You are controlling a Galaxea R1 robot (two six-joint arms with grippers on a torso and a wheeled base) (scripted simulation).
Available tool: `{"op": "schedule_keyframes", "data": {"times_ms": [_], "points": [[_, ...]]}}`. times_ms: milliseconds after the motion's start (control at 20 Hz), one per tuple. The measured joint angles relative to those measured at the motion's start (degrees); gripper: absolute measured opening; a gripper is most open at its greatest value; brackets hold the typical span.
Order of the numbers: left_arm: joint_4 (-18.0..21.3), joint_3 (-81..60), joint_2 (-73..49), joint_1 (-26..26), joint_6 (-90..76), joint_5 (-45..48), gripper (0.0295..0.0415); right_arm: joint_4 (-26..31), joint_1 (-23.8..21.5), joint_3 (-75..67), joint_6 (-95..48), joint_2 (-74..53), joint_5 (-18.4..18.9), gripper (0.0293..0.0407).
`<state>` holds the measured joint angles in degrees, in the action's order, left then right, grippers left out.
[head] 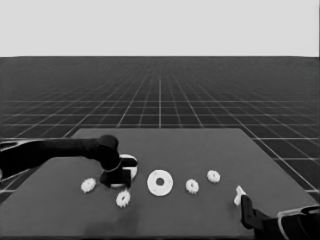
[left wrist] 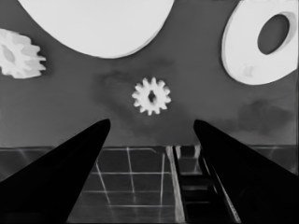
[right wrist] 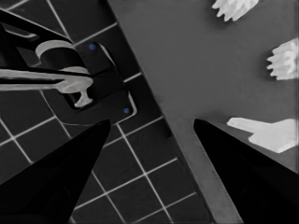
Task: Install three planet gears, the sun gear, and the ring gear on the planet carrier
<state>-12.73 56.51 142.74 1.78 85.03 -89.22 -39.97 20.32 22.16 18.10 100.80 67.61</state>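
Note:
My left gripper [head: 116, 181] hangs open over the larger round part [head: 129, 161], the ring gear, and hides much of it. In the left wrist view its fingers [left wrist: 152, 122] hold nothing; a planet gear [left wrist: 151, 95] lies on the table beyond them, near the front edge [head: 123, 198]. A second gear [head: 88, 185] [left wrist: 18, 52] lies at the left. The smaller round part [head: 160, 182] [left wrist: 259, 42], the planet carrier, lies bare mid-table. Two more gears [head: 192, 186] [head: 213, 176] sit to its right. My right gripper [head: 245, 205] [right wrist: 152, 122] is parked, open, at the front right corner.
A thin white piece [head: 239, 195] [right wrist: 271, 133] lies near the table's front right corner, close to the parked right fingers. Dark machinery with pale bands [right wrist: 56, 74] shows past the table's edge. The larger round part's rim [left wrist: 98, 23] fills the left wrist view's far side.

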Motion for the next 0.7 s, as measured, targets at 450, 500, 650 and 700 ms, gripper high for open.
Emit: {"op": "schedule_keyframes", "data": {"times_ms": [450, 500, 650, 700], "points": [[-12.5, 8.9, 2.3, 13.5, -4.8, 3.7, 0.0385, 0.0, 0.0, 0.0, 0.0, 0.0, 0.0, 0.0385], [-12.5, 9.0, 2.3, 13.6, -4.8, 3.8, 0.0385, 0.0, 0.0, 0.0, 0.0, 0.0, 0.0, 0.0385], [-12.6, 9.0, 2.3, 13.6, -4.8, 3.8, 0.0313, 0.0, 0.0, 0.0, 0.0, 0.0, 0.0, 0.0385], [-12.6, 9.0, 2.3, 13.6, -4.8, 3.8, 0.0312, 0.0, 0.0, 0.0, 0.0, 0.0, 0.0, 0.0385]]}}
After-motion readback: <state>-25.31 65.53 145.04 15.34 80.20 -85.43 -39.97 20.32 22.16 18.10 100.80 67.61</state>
